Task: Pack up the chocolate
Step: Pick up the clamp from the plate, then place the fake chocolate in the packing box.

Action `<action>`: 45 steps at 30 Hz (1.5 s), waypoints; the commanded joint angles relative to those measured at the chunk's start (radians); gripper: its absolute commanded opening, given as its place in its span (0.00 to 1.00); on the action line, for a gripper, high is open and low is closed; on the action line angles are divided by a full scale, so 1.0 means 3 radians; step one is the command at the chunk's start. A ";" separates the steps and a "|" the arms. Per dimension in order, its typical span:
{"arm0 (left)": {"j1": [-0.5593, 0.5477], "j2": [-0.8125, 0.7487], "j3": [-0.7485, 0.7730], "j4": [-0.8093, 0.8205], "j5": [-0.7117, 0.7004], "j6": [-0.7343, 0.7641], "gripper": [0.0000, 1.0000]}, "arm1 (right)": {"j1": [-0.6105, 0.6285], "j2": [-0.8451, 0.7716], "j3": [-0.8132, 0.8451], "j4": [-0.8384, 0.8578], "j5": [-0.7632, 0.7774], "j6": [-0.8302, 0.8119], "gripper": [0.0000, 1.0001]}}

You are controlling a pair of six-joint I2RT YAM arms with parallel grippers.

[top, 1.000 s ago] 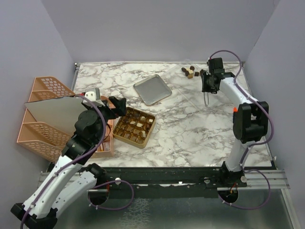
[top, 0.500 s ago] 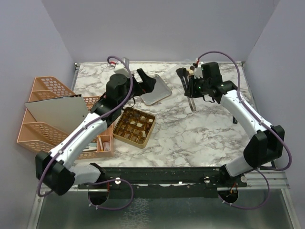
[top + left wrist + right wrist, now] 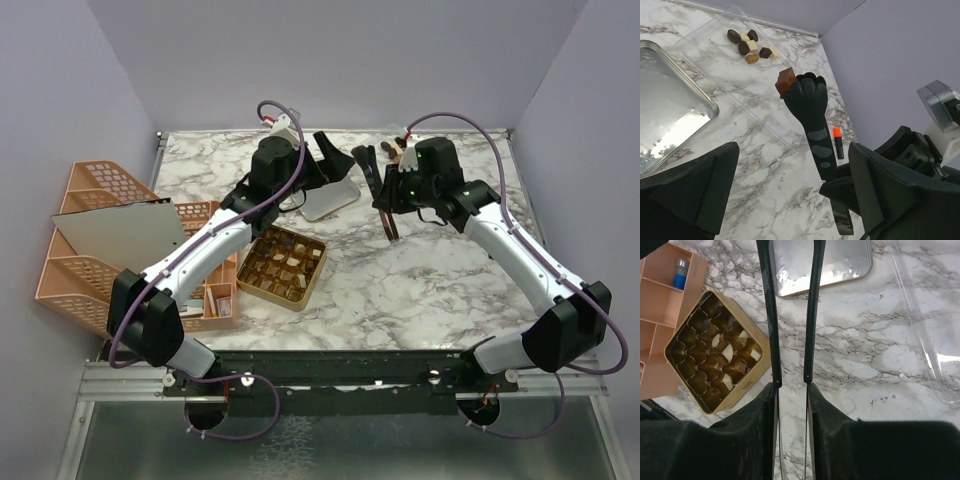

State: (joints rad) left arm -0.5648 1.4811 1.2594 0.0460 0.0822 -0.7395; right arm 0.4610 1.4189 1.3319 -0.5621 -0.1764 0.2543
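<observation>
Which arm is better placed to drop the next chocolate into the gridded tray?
Right. The right gripper holds tongs that pinch a brown chocolate piece, and the gridded tray lies in its wrist view. The left gripper is open, holding nothing.

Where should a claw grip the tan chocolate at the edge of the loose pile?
From straight above, closing on its two ends, where gaps show. The tan chocolate lies low on the clear sheet; a dark piece and a white piece crowd one long side, so a sideways approach would likely knock them.

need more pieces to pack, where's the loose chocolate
Left wrist view, upper left: chocolate pile on the clear plastic, right of the metal tray, near the far edge.
</observation>
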 commanded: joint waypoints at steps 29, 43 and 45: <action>0.0006 -0.3489 -0.1910 -0.0232 -0.2438 0.2005 0.99 | 0.1682 0.0490 0.0005 -0.0565 0.0219 0.0199 0.26; 0.0006 -0.3797 -0.2124 -0.0070 -0.2569 0.2074 0.99 | 0.1886 0.0838 0.0014 -0.0743 0.0152 0.0217 0.26; 0.0006 -0.3793 -0.2130 -0.0058 -0.2569 0.2076 0.99 | 0.1890 0.0852 -0.0014 -0.0709 0.0119 0.0211 0.27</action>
State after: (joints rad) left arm -0.5648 0.3523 0.6353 -0.0006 -0.6559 -0.1356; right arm 1.0199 1.6585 1.3212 -0.7586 -0.1268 0.3141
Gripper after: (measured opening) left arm 0.990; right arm 0.287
